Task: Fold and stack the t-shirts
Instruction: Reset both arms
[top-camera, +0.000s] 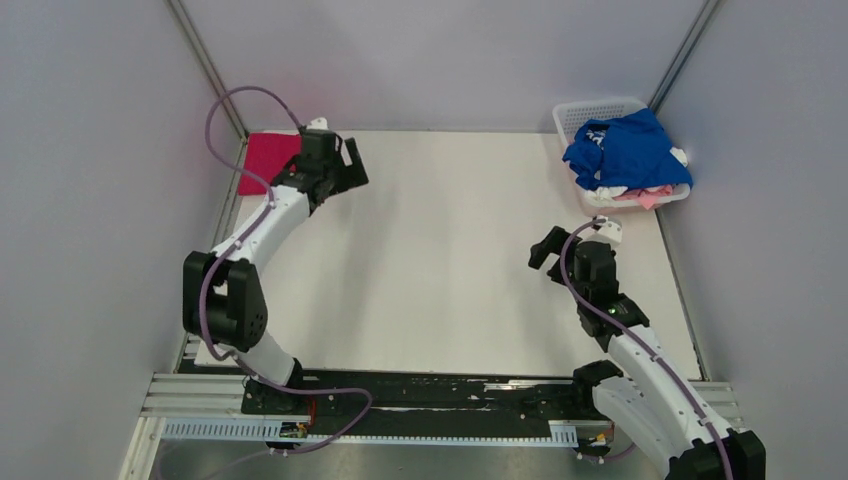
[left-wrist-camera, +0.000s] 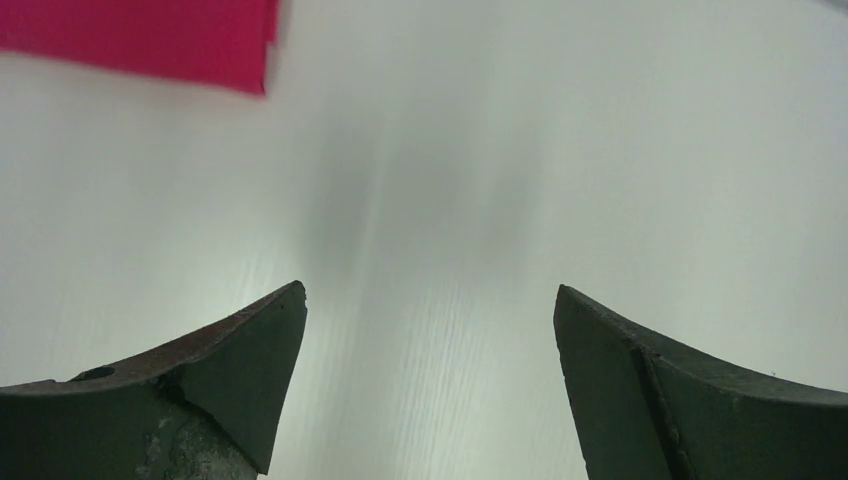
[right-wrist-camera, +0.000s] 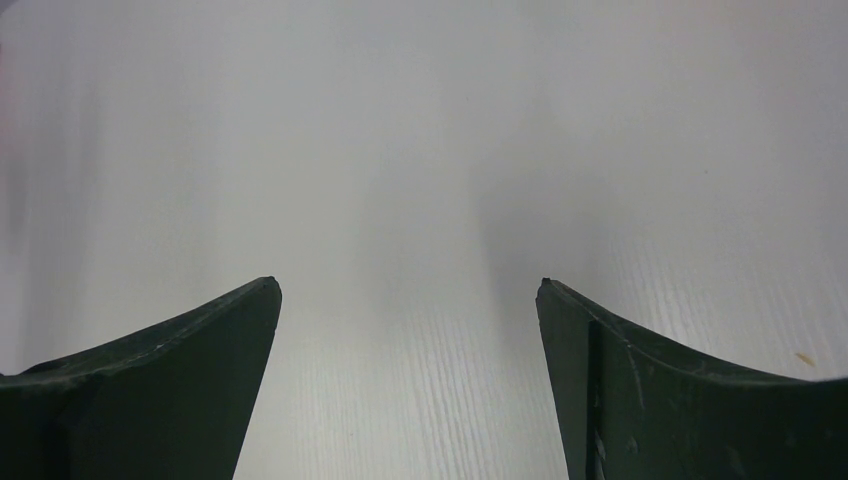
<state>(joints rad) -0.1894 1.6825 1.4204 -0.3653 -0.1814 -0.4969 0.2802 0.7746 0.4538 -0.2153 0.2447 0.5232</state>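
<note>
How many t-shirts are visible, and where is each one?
4. A folded red shirt lies at the far left corner of the table. A blue shirt tops the basket; a white shirt and a pink shirt peek out beneath it. More may be hidden there.

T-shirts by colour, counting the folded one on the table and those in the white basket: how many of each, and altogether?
Magenta-red folded cloth t-shirt, on the table: 1
Royal blue cloth t-shirt, atop the white plastic lattice basket: 1
White cloth t-shirt, mostly hidden under the blue: 1
Pale pink cloth t-shirt, mostly hidden under the blue: 1
Total in view: 4
</note>
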